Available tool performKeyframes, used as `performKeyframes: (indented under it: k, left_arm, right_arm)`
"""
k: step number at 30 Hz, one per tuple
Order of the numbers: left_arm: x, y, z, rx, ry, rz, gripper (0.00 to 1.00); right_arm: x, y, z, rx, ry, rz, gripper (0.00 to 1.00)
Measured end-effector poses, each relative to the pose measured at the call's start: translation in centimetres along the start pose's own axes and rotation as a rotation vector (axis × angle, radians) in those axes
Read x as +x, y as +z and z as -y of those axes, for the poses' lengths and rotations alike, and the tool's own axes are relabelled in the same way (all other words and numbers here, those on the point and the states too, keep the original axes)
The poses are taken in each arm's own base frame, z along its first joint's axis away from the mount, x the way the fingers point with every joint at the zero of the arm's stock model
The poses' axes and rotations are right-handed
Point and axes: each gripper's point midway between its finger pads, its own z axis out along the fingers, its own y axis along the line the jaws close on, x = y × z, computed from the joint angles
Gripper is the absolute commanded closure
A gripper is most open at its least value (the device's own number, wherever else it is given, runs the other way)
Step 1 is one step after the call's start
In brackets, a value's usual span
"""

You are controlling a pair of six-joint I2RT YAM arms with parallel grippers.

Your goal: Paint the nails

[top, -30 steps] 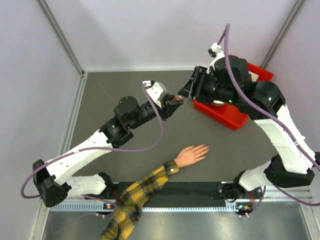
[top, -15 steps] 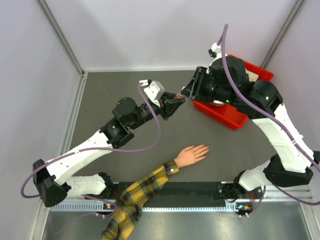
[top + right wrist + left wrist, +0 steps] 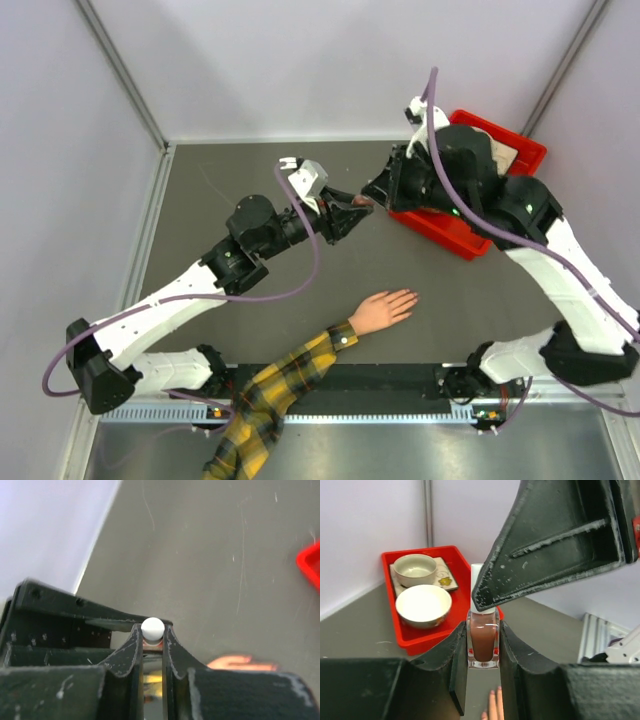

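Note:
The mannequin hand [image 3: 383,309] with a yellow plaid sleeve [image 3: 270,400] lies flat near the table's front edge; its nails are too small to make out. Its fingertips show in the left wrist view [image 3: 493,709] and blurred in the right wrist view [image 3: 240,662]. My left gripper [image 3: 357,205] is shut on a small nail-polish bottle [image 3: 483,641] of brown polish, held in the air above the table's middle. My right gripper [image 3: 371,191] is shut on the bottle's white cap [image 3: 152,628], meeting the left gripper from the right.
A red tray [image 3: 470,243] at the back right holds a white bowl [image 3: 423,605] and a cup on a saucer [image 3: 417,566]. Grey walls close the table on the left, back and right.
The right arm has shifted slightly left and down at the wrist and its gripper has closed on the cap. The left arm and the mannequin hand have barely moved.

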Motion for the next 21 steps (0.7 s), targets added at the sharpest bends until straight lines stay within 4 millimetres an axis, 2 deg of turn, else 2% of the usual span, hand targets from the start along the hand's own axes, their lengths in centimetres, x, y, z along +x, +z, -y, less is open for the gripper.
performKeyframes:
  k: [2,5,9,12,13,14,15,17,21]
  left_arm:
    - [0.2,-0.1,0.7,0.031,-0.046,-0.005,1.00]
    - [-0.5,-0.8,3.4,0.160,-0.134,-0.003,1.00]
    - [-3.8,-2.5,8.5,0.418,-0.223,0.065,1.00]
    - [-5.6,-3.7,10.8,0.545,-0.264,0.090,1.00]
    - [-5.9,-4.0,11.0,0.564,-0.270,0.089,1.00]
    - [-6.0,-4.5,11.4,0.590,-0.277,0.079,1.00]
    - [-6.0,-4.5,11.3,0.591,-0.275,0.078,1.00]
    - [-6.2,-4.4,10.9,0.573,-0.264,0.076,1.00]
    - [-6.2,-3.2,9.0,0.452,-0.197,0.086,1.00]
  right_arm:
    - [0.5,-0.6,-0.2,-0.079,-0.087,0.029,1.00]
    - [1.5,-3.3,-1.2,-0.284,-0.240,0.101,1.00]
    - [1.7,-8.5,-4.0,-0.583,-0.412,0.195,1.00]
    - [1.8,-10.6,-6.3,-0.764,-0.504,0.186,0.98]
    - [1.9,-10.9,-6.8,-0.806,-0.520,0.178,0.91]
    - [2.0,-11.1,-7.2,-0.840,-0.529,0.171,0.65]
    - [2.1,-11.1,-7.4,-0.859,-0.533,0.170,0.52]
    - [2.1,-11.1,-7.6,-0.873,-0.517,0.157,0.30]
    - [1.3,-9.5,-6.7,-0.749,-0.399,0.132,0.28]
